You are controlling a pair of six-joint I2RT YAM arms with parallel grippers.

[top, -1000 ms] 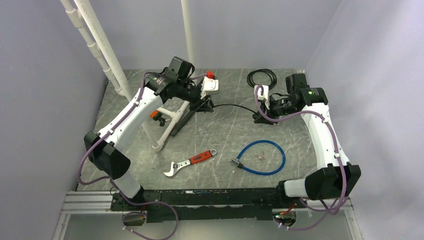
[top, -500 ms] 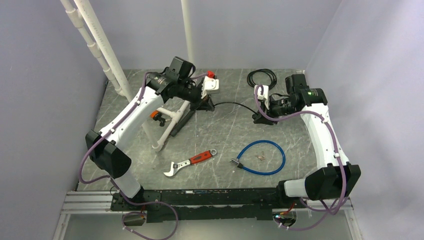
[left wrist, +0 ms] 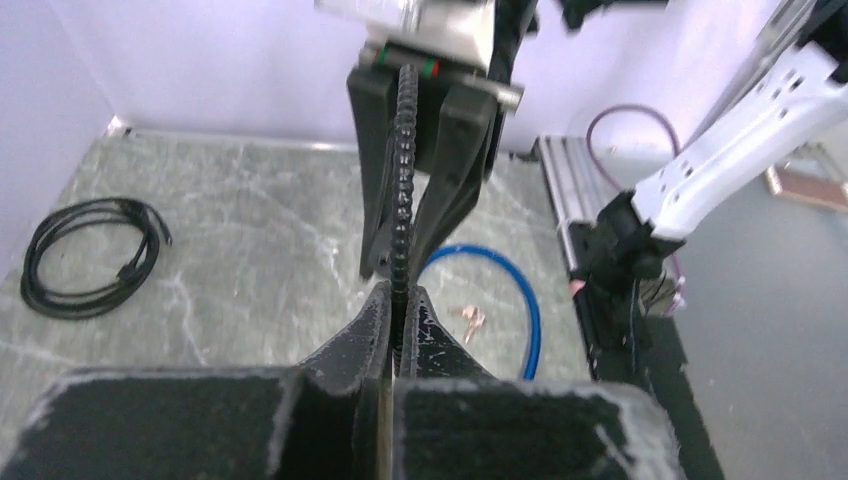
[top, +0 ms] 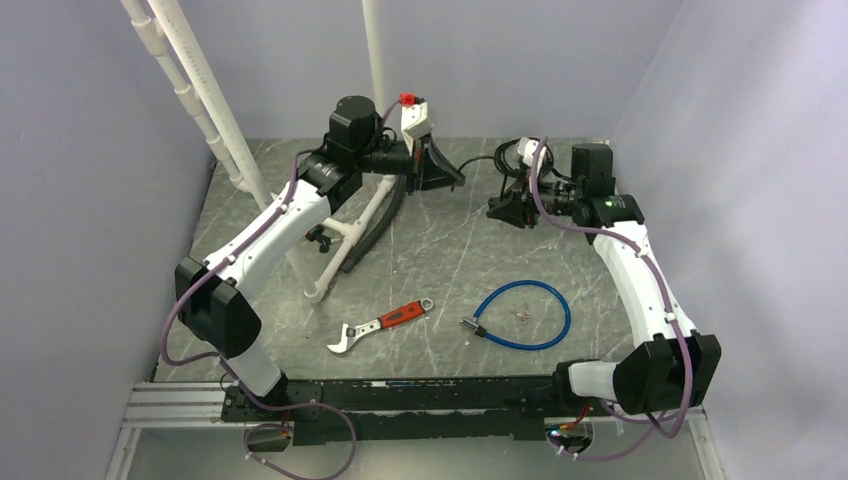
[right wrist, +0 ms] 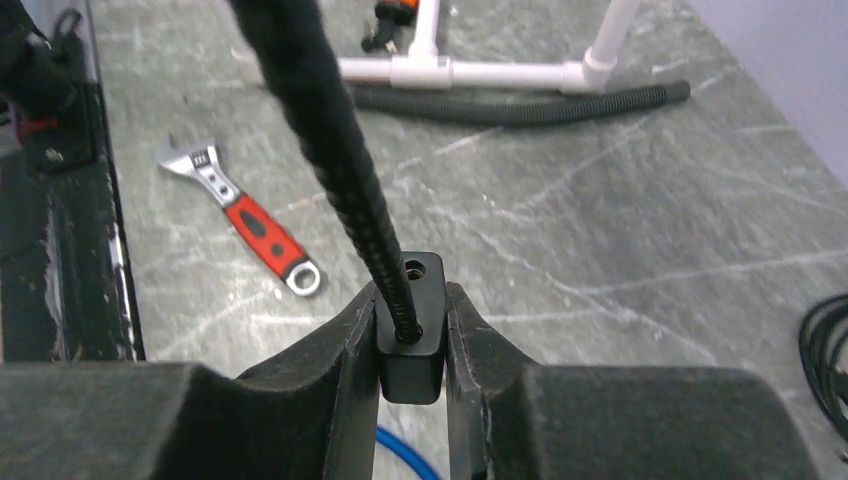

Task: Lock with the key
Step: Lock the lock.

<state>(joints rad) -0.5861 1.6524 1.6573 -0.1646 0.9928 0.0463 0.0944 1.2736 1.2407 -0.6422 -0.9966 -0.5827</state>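
Right wrist: clamps right gripper (right wrist: 411, 320) on rigid lock head (right wrist: 412, 375); left wrist: pinches left gripper (left wrist: 397, 305) tight on ribbed cable (left wrist: 403, 170). Expect springy, slippery cable; hold at head

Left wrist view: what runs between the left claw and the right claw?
A black ribbed cable spans it, pinched in the left claw and ending in the block the right claw grips; the left wrist view shows the span.

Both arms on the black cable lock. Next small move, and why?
Probably ease the left gripper toward the right gripper, feeding the black cable into the empty hole of the lock body. Each is shut on its part, and the keys lie untouched on the table.
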